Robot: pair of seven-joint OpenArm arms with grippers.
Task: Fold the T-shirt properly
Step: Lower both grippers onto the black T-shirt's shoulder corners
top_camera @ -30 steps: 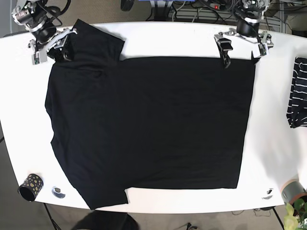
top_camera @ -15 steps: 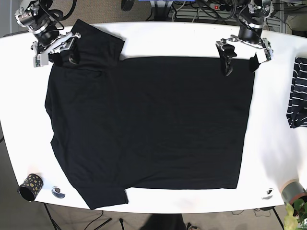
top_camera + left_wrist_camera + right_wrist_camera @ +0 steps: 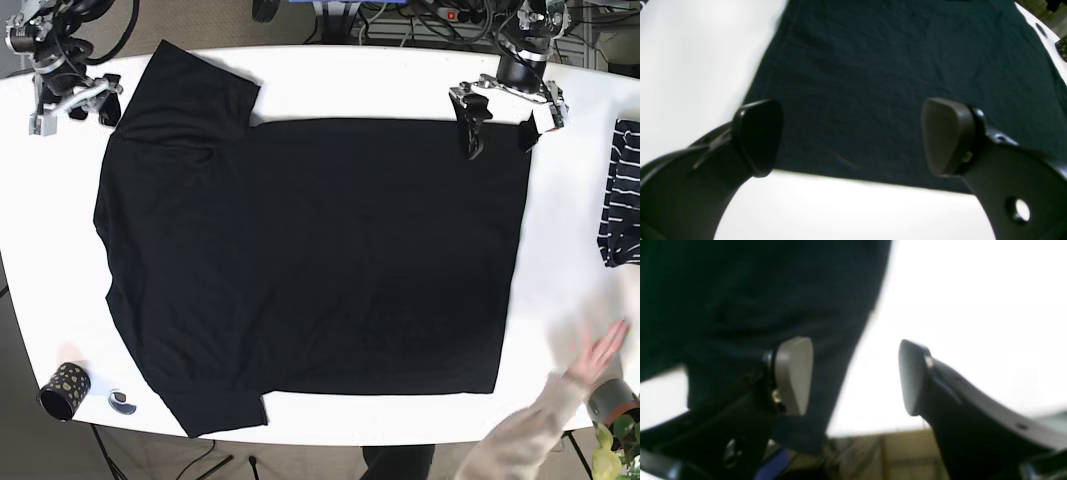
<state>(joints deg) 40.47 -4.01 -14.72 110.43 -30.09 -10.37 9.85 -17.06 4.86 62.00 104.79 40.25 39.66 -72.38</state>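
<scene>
A black T-shirt (image 3: pixel 310 260) lies spread flat on the white table (image 3: pixel 350 80), with one sleeve (image 3: pixel 195 90) at the far left corner and another (image 3: pixel 215 410) at the near edge. My left gripper (image 3: pixel 500 130) hovers open over the shirt's far right corner. In the left wrist view its fingers (image 3: pixel 758 136) straddle the dark fabric (image 3: pixel 907 66) just past its edge. My right gripper (image 3: pixel 75 108) stands open over the table's far left corner, beside the far sleeve and apart from it. In the right wrist view the right gripper (image 3: pixel 853 373) holds nothing, with the shirt edge (image 3: pixel 756 290) next to one pad.
A person's hand (image 3: pixel 598 352) and forearm reach over the table's near right corner. A striped cloth (image 3: pixel 622 195) lies at the right edge. A dotted cup (image 3: pixel 63 390) and a small disc (image 3: pixel 122 402) sit at the near left. A grey roll (image 3: pixel 610 400) is at the near right.
My right gripper has pulled left, off the far sleeve to the table corner. A person's hand has come in at the near right. My left gripper has hardly moved.
</scene>
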